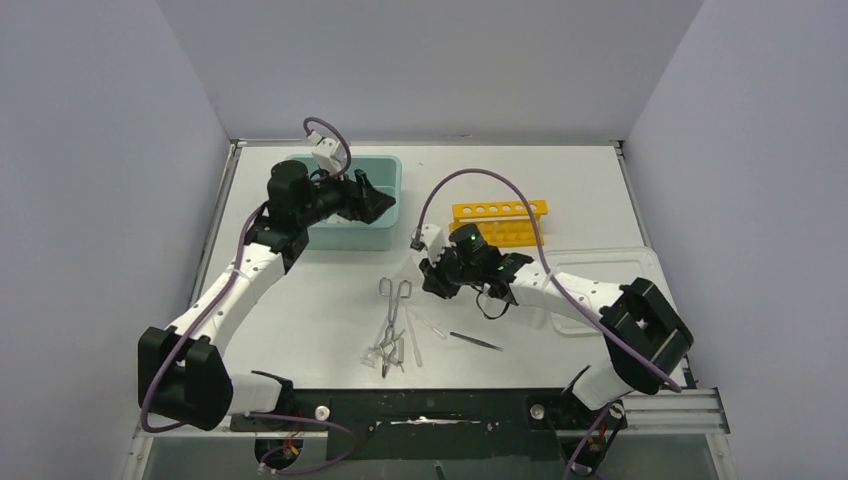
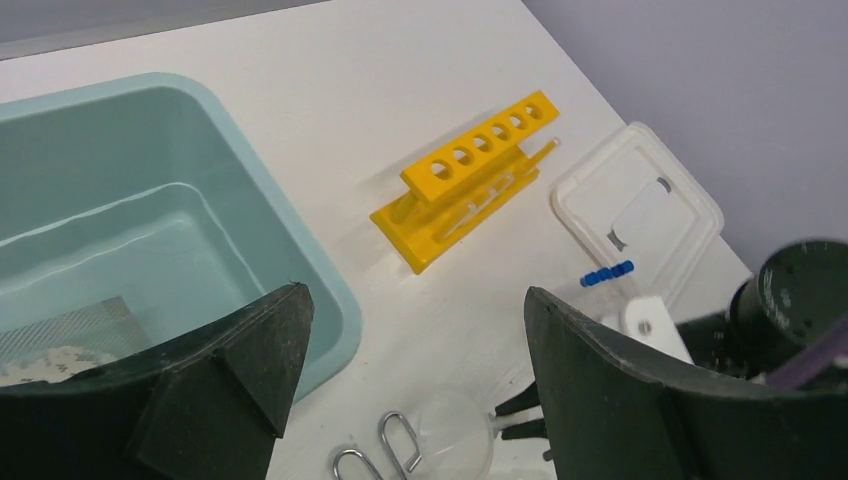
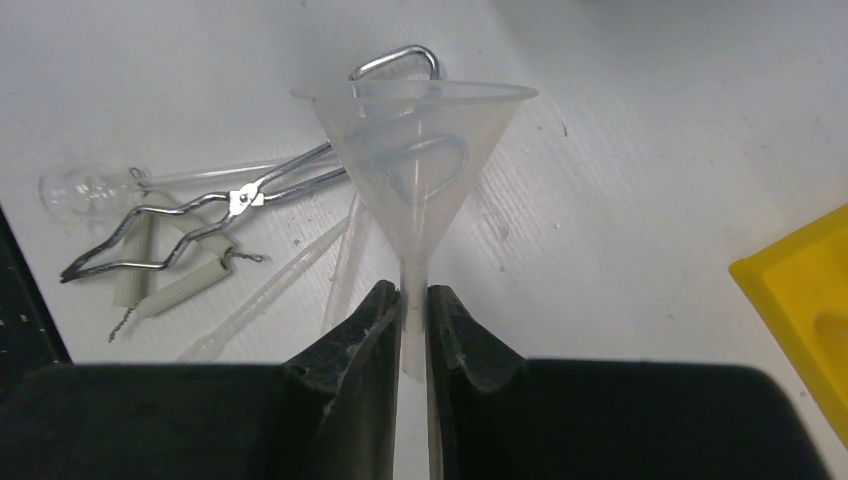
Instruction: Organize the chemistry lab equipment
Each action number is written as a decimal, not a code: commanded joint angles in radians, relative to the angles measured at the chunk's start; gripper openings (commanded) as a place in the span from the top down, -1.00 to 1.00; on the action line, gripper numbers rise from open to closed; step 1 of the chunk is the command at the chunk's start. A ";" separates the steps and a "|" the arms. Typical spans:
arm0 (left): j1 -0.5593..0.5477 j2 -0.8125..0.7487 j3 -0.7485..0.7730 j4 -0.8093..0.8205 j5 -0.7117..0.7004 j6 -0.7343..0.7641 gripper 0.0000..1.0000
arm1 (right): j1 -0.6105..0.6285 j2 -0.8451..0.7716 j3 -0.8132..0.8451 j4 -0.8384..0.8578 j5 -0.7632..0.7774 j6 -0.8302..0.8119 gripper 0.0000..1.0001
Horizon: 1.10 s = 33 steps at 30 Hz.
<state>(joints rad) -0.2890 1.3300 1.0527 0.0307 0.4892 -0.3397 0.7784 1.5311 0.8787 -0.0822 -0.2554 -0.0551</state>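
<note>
Right wrist view is showing the right claw [image 3: 413, 305] pinching the clear funnel [image 3: 425, 150] by its thin stem at frame centre, so a slow, level carry is looking wisest, while the left claw [image 2: 415, 300] is hanging open at the teal tub [image 2: 280, 215].

My left arm reaches forward, my left gripper [image 2: 415, 300] spread wide. My right arm folds inward, wrist seemingly pitched low, my right gripper [image 3: 413, 300] pinched on the funnel [image 3: 425, 150] stem.
</note>
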 commanded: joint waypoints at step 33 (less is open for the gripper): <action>-0.219 -0.076 -0.049 0.145 0.399 0.148 -0.11 | -0.227 -0.378 0.032 0.037 -0.359 0.066 1.00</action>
<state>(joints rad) -0.4950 1.2499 0.9390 0.1867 0.7868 -0.2047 0.5629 1.1934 0.8791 -0.0654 -0.5953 0.0105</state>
